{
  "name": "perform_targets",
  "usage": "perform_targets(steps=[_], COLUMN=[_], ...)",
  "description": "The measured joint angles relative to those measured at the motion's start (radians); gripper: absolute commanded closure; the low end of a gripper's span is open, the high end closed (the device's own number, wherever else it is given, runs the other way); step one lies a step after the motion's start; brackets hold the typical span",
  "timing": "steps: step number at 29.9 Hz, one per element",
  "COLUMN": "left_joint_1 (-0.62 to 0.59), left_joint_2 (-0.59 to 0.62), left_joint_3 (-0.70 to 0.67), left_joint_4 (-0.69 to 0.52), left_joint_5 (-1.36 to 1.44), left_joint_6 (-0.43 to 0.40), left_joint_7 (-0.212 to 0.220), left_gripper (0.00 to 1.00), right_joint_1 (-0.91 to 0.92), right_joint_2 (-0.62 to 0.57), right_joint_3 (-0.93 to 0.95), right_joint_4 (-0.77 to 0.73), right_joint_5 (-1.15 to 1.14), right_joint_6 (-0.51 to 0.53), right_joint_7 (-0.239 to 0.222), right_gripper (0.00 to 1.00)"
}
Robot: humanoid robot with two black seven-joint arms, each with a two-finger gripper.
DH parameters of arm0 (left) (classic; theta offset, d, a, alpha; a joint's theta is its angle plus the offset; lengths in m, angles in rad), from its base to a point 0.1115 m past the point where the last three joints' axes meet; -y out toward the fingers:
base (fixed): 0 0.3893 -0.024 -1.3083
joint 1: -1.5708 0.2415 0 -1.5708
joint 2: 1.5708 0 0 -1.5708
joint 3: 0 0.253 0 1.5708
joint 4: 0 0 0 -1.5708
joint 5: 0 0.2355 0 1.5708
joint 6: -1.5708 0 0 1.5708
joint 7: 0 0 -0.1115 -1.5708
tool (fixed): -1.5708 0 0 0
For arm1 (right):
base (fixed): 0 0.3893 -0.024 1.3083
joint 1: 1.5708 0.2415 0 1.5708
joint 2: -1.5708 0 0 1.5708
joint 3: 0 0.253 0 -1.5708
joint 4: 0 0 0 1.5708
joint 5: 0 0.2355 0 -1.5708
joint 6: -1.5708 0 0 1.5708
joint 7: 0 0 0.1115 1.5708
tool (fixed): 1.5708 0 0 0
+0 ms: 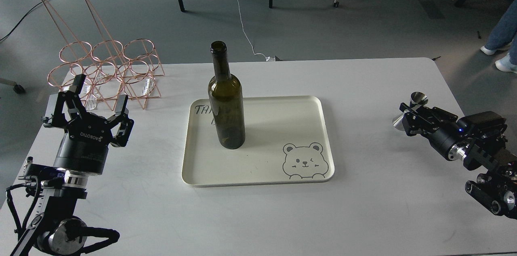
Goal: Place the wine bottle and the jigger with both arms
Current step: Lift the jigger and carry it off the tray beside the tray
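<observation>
The dark olive-green wine bottle [226, 102] stands upright on the left part of the cream tray [307, 114]. My left gripper [92, 100] is open and empty over the table's left side, well left of the bottle. My right gripper [408, 114] is at the right edge of the table, shut on the silver jigger [408, 108], which stands tilted between its fingers low over the tabletop. The jigger's upper cup and lower cone show above and left of the fingers.
A copper wire bottle rack [101, 66] stands at the table's back left corner, behind my left gripper. The tray has a bear drawing [303, 160] at its front right. Chair legs and cables lie on the floor beyond the table [363, 191].
</observation>
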Motion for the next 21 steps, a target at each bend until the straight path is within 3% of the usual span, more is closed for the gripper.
perform_targets(steps=[4, 13, 21], left_joint_1=[-0.002, -0.001, -0.001], left_joint_2=[0.002, -0.001, -0.004], left_joint_3=[0.000, 0.002, 0.002], left_joint_4=[0.000, 0.000, -0.005], left_joint_5=[0.000, 0.001, 0.002], left_joint_6=[0.000, -0.001, 0.000], left_joint_7=[0.001, 0.001, 0.001], left_gripper=[0.02, 0.02, 0.02], right_joint_1=[0.000, 0.006, 0.007], right_joint_2=[0.000, -0.021, -0.129], right_joint_3=[-0.013, -0.076, -0.102], right_joint_4=[0.001, 0.010, 0.114], right_joint_5=[0.001, 0.002, 0.003], right_joint_6=[0.000, 0.000, 0.000], right_joint_7=[0.000, 0.000, 0.000], right_gripper=[0.17, 0.09, 0.06])
